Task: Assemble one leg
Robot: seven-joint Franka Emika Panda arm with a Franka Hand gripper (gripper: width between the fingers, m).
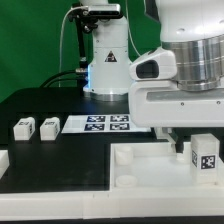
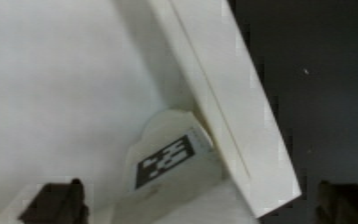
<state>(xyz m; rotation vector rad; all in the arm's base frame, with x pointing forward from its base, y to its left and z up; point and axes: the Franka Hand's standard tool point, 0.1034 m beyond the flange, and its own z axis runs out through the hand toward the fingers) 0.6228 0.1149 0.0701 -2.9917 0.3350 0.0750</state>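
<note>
One leg (image 1: 206,155) stands upright on the large white tray-like piece (image 1: 140,168), near that piece's corner at the exterior view's right, its marker tag facing the camera. In the wrist view the same leg (image 2: 169,152) shows below the camera, tucked against the tray piece's raised rim (image 2: 229,110). The gripper (image 1: 183,146) hangs just beside the leg; its fingers (image 2: 55,203) are spread apart, grasping nothing. Two more legs (image 1: 23,128) (image 1: 48,126) lie on the black worktop (image 1: 45,105), beside the marker board (image 1: 103,123).
</note>
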